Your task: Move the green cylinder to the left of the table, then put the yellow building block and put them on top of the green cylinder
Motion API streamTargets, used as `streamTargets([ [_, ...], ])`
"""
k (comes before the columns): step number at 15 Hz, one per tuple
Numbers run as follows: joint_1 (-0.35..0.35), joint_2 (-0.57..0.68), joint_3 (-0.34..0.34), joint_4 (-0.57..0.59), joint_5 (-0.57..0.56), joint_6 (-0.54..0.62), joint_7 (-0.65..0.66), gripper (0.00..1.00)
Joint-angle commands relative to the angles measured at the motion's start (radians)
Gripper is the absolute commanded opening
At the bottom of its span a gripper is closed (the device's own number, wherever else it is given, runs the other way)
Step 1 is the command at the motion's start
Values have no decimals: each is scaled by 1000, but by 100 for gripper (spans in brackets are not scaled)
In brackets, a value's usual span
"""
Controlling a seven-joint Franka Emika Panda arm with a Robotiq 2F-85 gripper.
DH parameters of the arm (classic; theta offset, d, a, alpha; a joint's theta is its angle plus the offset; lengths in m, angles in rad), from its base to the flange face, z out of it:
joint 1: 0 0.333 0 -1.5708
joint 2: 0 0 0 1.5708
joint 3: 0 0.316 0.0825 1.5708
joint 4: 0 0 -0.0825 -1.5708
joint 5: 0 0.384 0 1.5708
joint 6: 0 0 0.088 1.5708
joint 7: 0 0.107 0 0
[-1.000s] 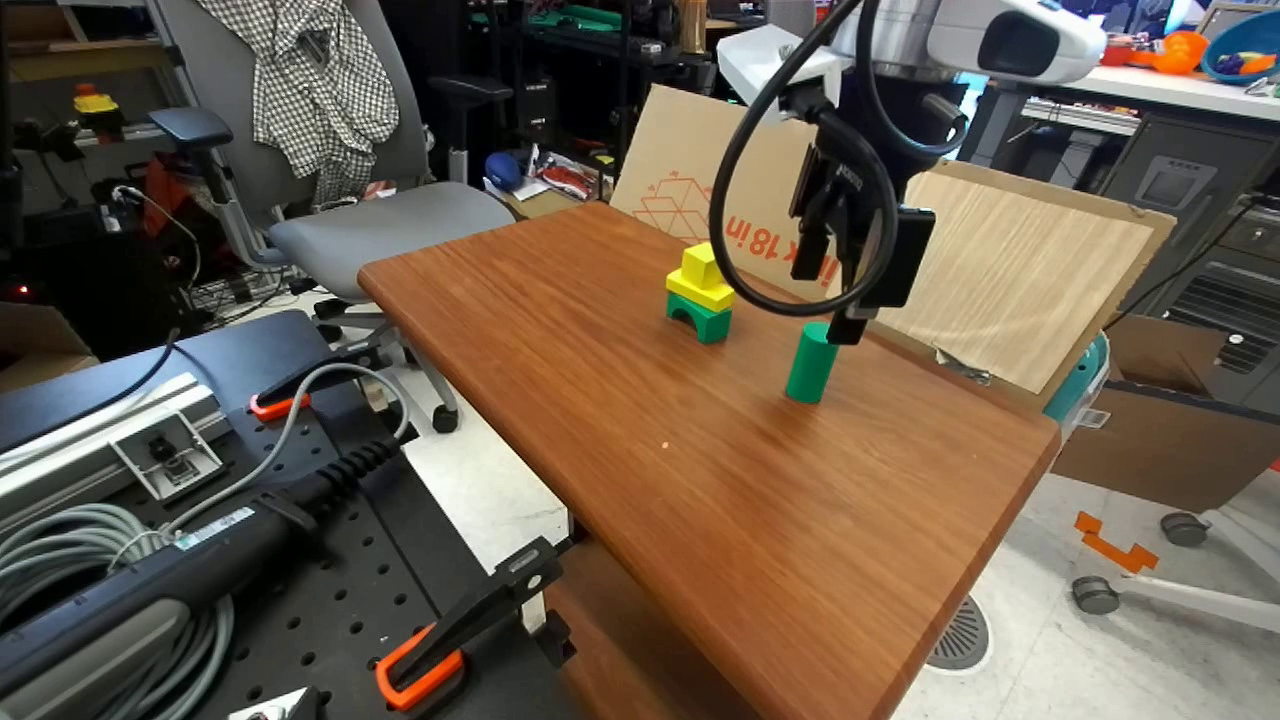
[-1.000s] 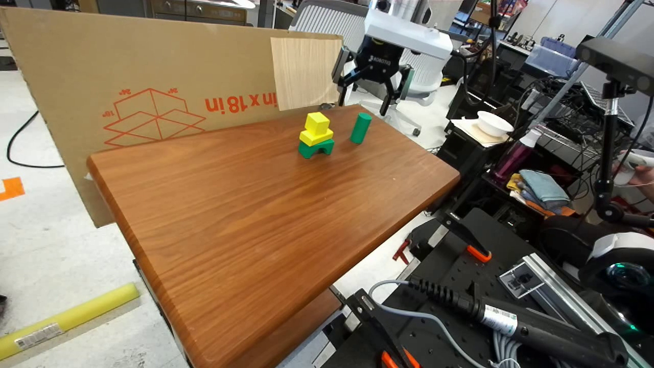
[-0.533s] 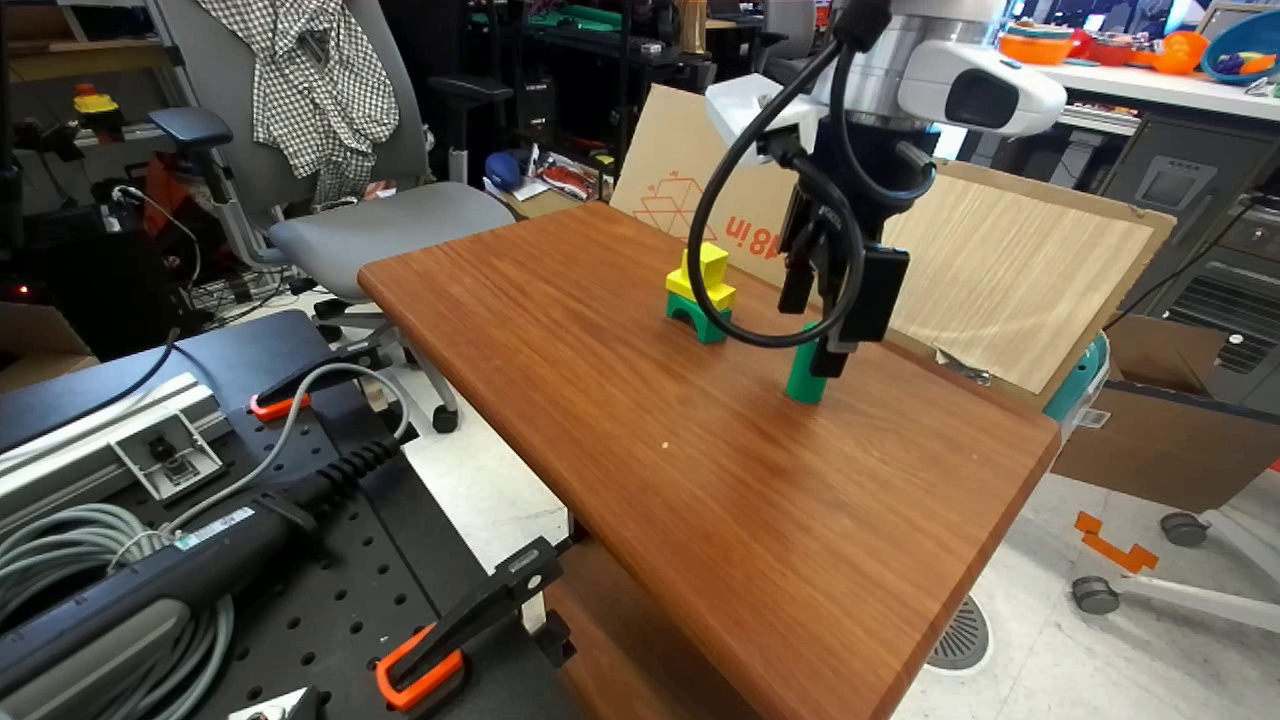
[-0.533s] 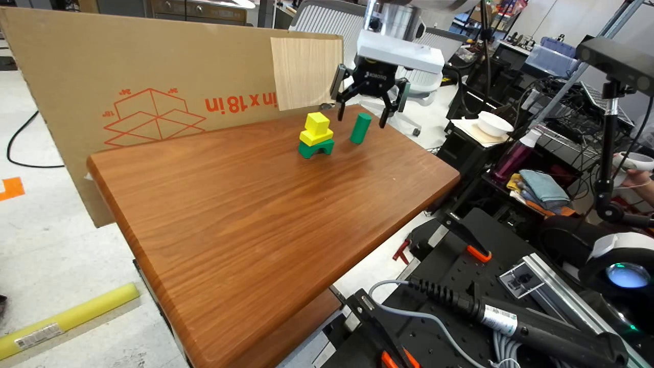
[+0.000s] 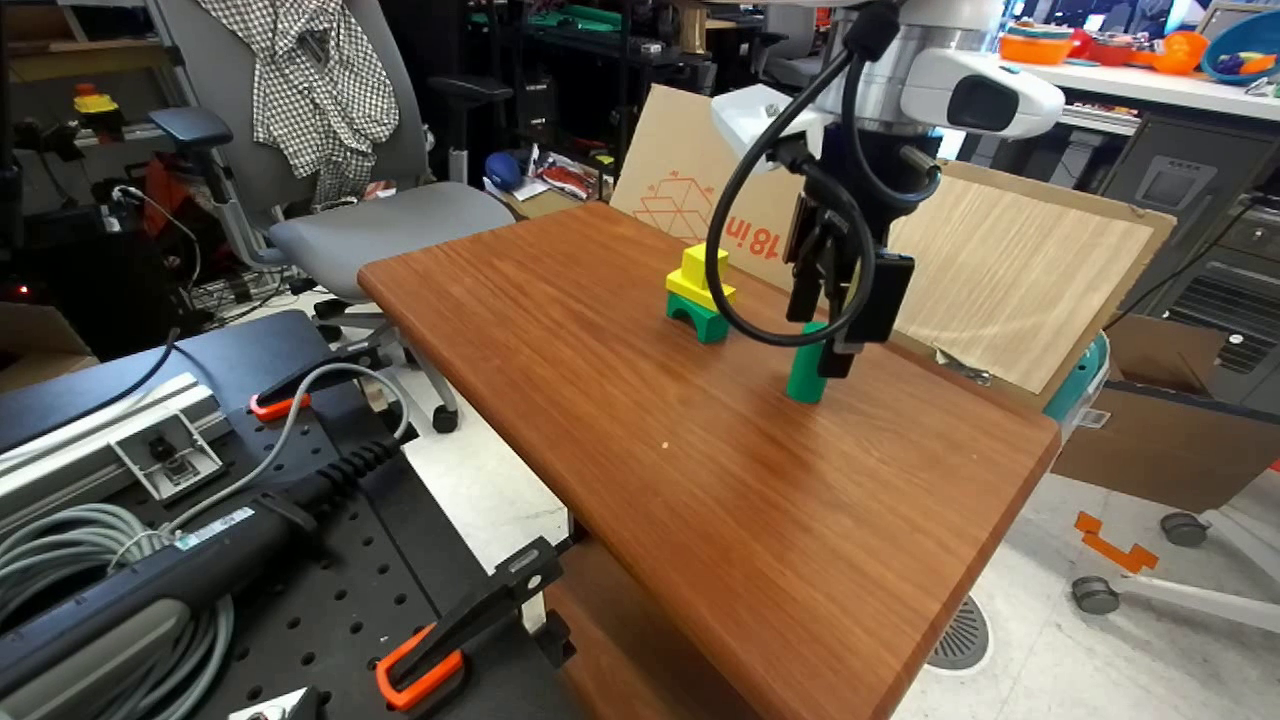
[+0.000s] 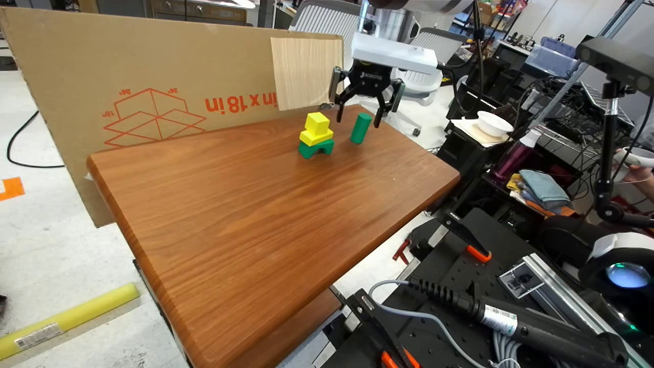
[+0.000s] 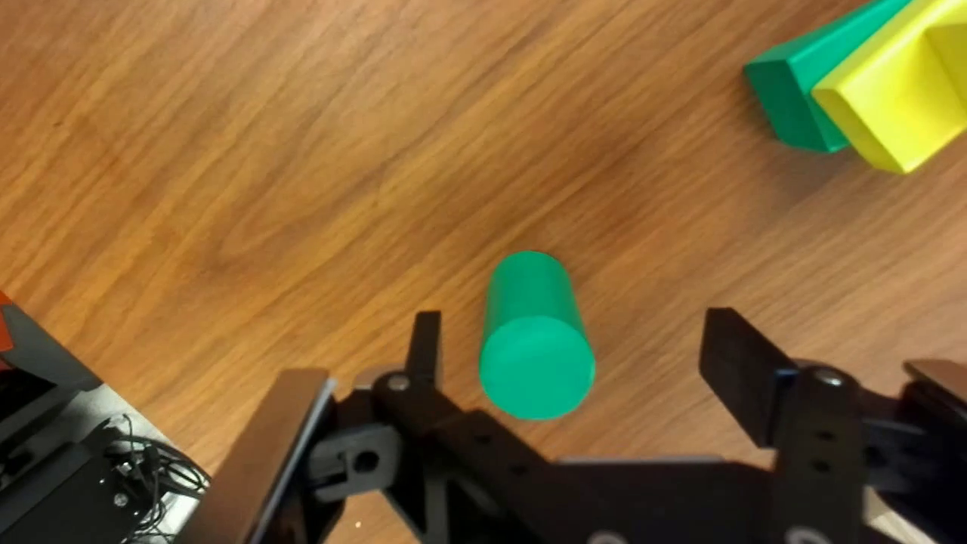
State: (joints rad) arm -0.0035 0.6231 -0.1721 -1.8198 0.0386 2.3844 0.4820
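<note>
Table (image 5: 690,490), cylinder (image 5: 804,374) overlapped in an exterior view

a gray office chair (image 5: 390,235) is standing on the pale floor (image 5: 480,480), a white counter (image 5: 1185,92) is running above a gray cabinet (image 5: 1235,150), and a white wall (image 6: 572,18) is rising in the background.
</note>
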Motion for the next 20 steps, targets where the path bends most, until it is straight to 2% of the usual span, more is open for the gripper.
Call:
streamTargets([
  [1,27,15,-20,34,-29,-9,24,56],
  [7,36,3,-21,22,-36,-11,30,12],
  [13,58,-154,2,-137,-34,5,-5,9],
  [17,115,-262,20,-272,-89,2,-3,9],
  [20,162,-302,60,-355,-126,25,14,9],
])
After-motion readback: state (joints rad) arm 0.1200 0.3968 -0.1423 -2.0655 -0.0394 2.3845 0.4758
